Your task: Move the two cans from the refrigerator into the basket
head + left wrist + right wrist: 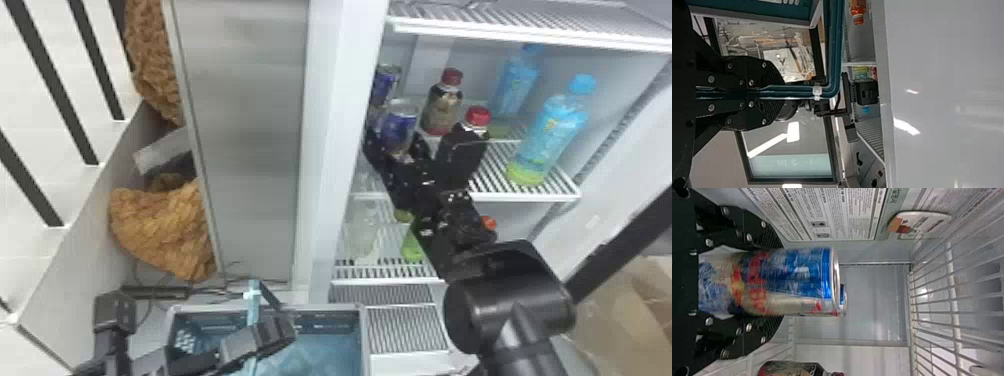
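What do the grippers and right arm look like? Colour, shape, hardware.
Left gripper and right gripper: matching, black, tapered fingers with finely ribbed surfaces towards the tips, round silvery screws along them. Right arm: black, chunky, rounded smooth housing; narrower, more angular parts towards the gripper.

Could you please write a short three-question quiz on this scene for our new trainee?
1. Multiple choice: What is the left hand closed on?
A) A bottle
B) The handle of the basket
C) The refrigerator door
2. True or false: The right hand has a can between its fingers.
3. Fill in the missing word: In the head view, the dark bottle standing just to the right of the cans has a ____ cap.

Key: 1. B; 2. True; 3. red
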Tool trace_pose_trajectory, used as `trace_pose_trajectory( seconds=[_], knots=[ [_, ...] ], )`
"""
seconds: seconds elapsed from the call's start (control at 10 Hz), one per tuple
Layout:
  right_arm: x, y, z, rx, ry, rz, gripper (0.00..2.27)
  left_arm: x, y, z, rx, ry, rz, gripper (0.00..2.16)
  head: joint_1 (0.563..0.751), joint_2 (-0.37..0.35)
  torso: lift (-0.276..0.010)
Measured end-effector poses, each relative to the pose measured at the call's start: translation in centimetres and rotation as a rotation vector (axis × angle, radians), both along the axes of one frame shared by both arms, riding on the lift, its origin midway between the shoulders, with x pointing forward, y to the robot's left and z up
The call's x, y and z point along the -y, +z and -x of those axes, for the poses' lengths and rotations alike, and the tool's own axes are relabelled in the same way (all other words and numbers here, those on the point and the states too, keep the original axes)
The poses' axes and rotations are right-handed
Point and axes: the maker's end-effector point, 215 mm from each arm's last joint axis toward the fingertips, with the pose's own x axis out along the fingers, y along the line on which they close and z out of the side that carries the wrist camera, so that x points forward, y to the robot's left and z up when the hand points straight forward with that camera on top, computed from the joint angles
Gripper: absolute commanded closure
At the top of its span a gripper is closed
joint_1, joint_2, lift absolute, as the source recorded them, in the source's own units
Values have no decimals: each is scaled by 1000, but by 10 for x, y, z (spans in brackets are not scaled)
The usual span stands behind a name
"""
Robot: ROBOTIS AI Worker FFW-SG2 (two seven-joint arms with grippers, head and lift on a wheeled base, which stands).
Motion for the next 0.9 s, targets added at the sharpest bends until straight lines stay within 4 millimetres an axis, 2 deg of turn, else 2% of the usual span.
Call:
trace_pose_trajectory(
  seconds=[0.3,0.5,0.9],
  knots=[
    [4,14,14,36,-19,16,1190,0,1,0,0,2,2,1191,695,-161,-31],
    [6,28,41,53,-23,11,1190,-1,1,-1,2,5,2,1191,695,-169,-31],
    [-1,28,100,-20,6,-16,1190,-1,1,-2,3,5,2,1191,695,-173,-31]
  ],
)
